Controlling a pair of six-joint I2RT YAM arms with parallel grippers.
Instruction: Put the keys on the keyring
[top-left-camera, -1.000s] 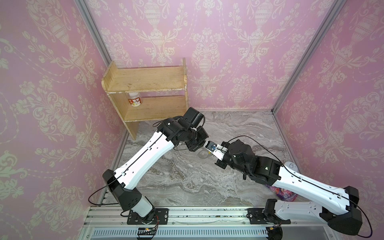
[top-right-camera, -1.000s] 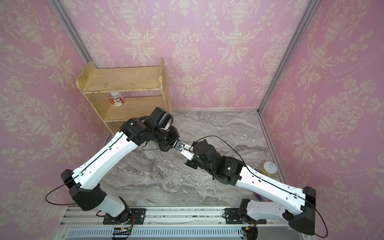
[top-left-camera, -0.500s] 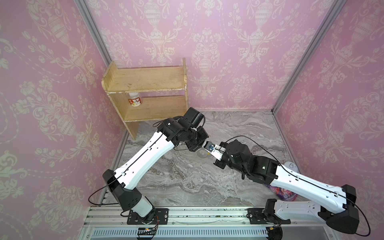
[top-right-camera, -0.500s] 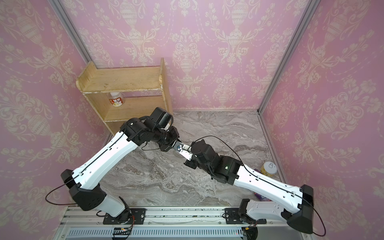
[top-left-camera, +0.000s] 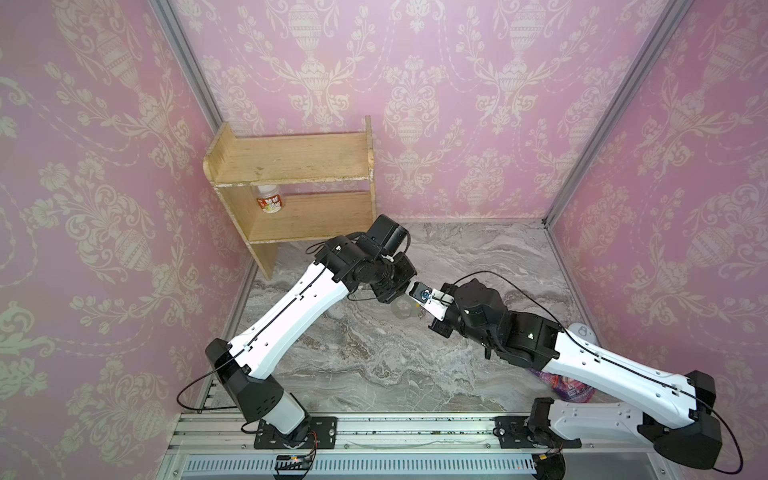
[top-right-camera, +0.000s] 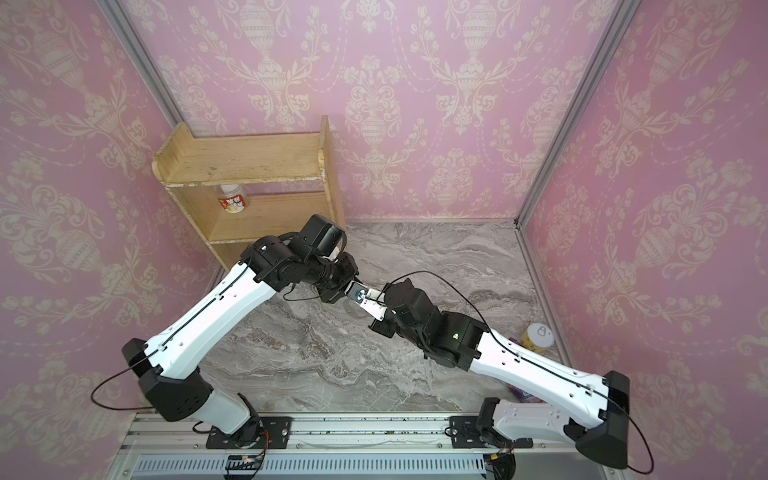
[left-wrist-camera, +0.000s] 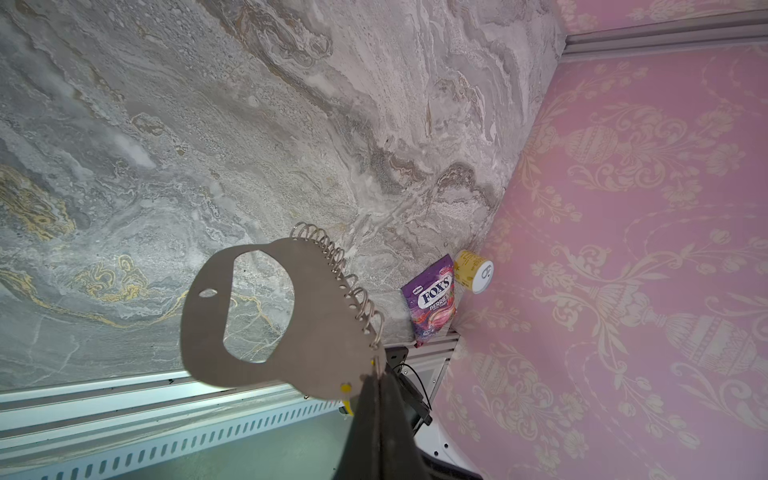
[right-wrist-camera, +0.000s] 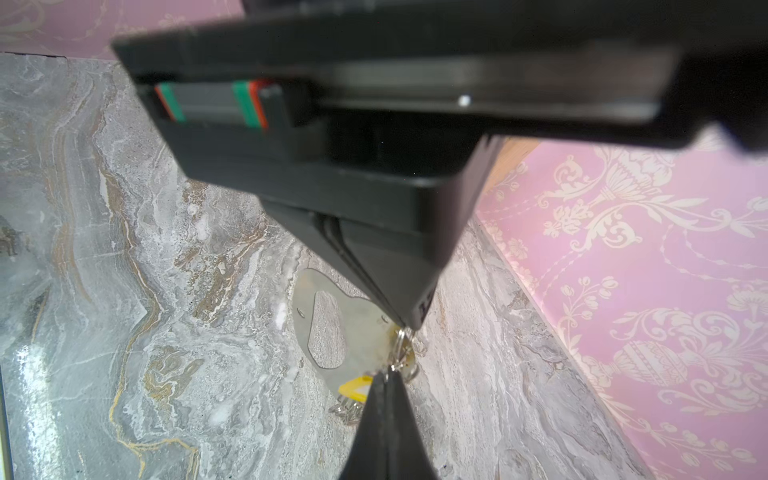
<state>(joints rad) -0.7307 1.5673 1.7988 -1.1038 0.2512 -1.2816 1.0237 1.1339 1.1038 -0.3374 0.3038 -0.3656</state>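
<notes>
Left tool (left-wrist-camera: 376, 380) pinches grey keyring (left-wrist-camera: 316, 332); right tool (right-wrist-camera: 384, 380) clamped shut by yellow-tagged keys (right-wrist-camera: 353, 390).

Back left: shelf (top-left-camera: 291, 162), jar (top-left-camera: 270, 200) on its lower board. Above desk (top-left-camera: 374, 365) centre: keyring (left-wrist-camera: 328, 345). Right edge: candy pouch (left-wrist-camera: 432, 299) beside can (left-wrist-camera: 473, 271).

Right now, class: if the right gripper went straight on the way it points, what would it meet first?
Most likely the small metal rings along the edge of the keyring, right ahead of the right gripper. Just behind them is the left gripper. Depth is hard to judge.
</notes>
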